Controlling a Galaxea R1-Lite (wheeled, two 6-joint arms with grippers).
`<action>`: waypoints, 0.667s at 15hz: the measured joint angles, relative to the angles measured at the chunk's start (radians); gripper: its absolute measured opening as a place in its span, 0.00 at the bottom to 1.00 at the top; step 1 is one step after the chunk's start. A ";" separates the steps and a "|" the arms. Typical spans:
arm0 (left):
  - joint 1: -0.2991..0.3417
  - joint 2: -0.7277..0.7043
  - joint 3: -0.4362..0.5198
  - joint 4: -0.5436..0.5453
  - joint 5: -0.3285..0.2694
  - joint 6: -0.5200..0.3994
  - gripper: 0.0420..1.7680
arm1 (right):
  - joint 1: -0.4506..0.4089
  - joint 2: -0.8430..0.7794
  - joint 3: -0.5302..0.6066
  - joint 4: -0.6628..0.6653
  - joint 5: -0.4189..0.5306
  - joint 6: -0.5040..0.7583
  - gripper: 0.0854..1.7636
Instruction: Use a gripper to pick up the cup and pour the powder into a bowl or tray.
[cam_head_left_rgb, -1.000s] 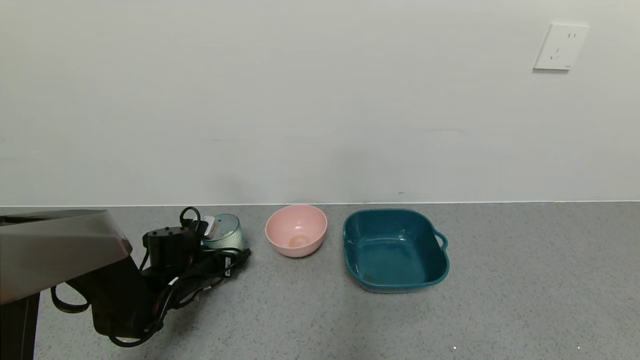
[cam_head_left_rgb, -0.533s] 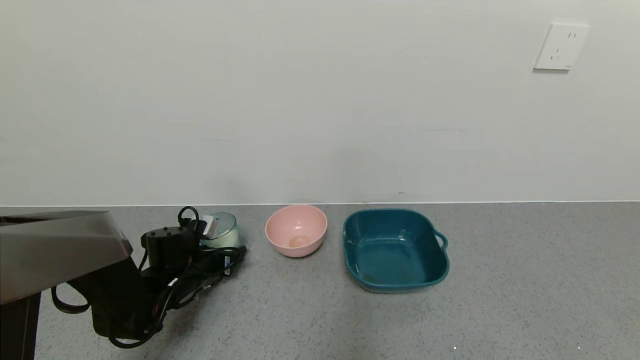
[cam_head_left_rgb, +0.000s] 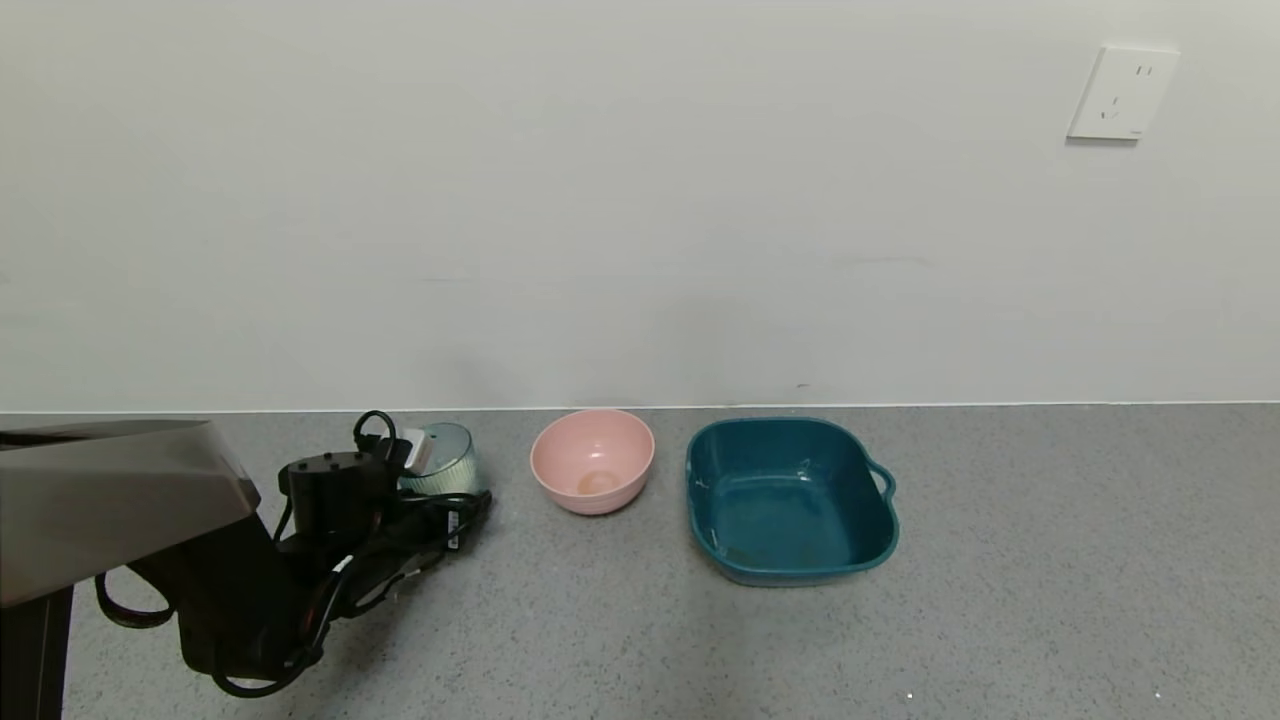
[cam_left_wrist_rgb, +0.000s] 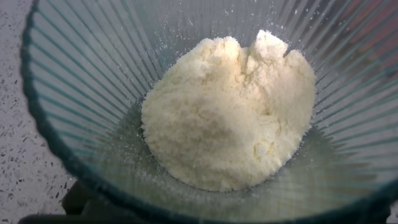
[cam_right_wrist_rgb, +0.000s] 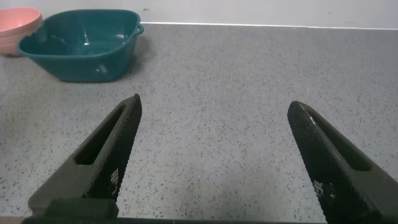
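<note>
Our left hand (cam_head_left_rgb: 440, 500) is clamped on the cup (cam_head_left_rgb: 445, 470), powder (cam_left_wrist_rgb: 230, 112) inside; bowl (cam_head_left_rgb: 592, 460) sits just right of it.

The left arm reaches forward low over the counter on the robot's left side, its grey-silver casing filling the near-left corner of the head view and its black wrist section trailing looped black cables. The left gripper (cam_head_left_rgb: 440, 490) sits at the end of it, pointing forward and to the right, with a small white part on its top; its fingers are closed around the cup (cam_head_left_rgb: 443, 459). The right gripper (cam_right_wrist_rgb: 214, 152) is out of the head view; its own wrist camera shows its two black fingers (cam_right_wrist_rgb: 106, 152) spread wide apart, holding nothing, well above the counter.
</note>
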 joint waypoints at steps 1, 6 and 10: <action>0.000 -0.005 0.000 0.003 0.000 0.001 0.72 | 0.000 0.000 0.000 0.000 0.000 0.000 0.97; 0.000 -0.042 -0.011 0.035 0.000 0.015 0.72 | 0.000 0.000 0.000 0.000 0.000 0.000 0.97; -0.001 -0.107 -0.048 0.141 0.000 0.044 0.72 | 0.000 0.000 0.000 0.000 0.000 0.000 0.97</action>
